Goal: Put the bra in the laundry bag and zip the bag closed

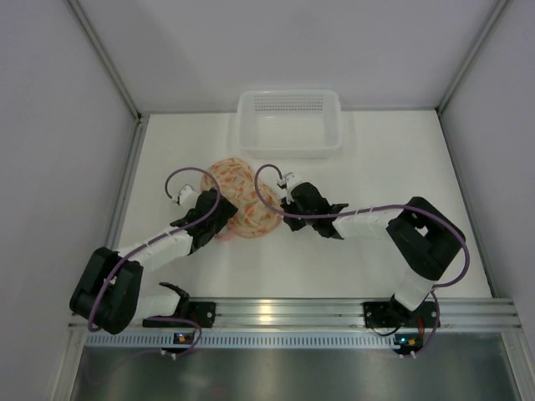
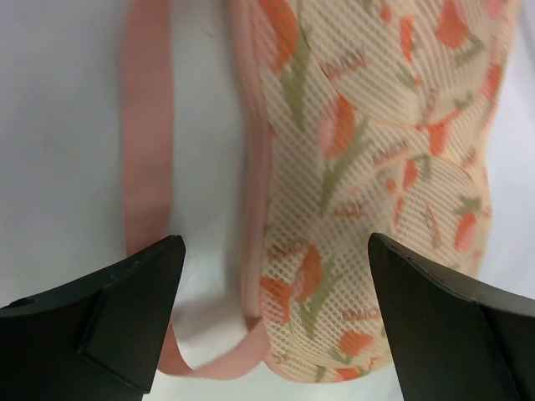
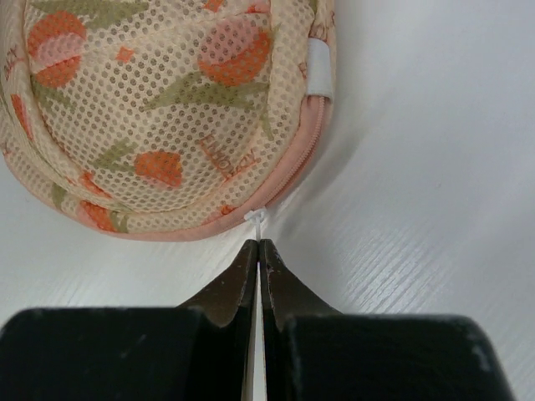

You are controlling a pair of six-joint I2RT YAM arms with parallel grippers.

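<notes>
The laundry bag lies on the white table, pale pink mesh with an orange speckled print, and it looks closed. The bra is hidden from every view. My left gripper hangs open over the bag's left end, its fingers astride the edge where the coral loop handle joins; nothing is held. My right gripper is at the bag's right end, shut on the small white zipper pull at the coral zip line. From above, the right gripper touches the bag's right edge.
A white slotted plastic basket stands at the back of the table, just beyond the bag. White walls enclose the table on the left, right and back. A metal rail runs along the near edge by the arm bases.
</notes>
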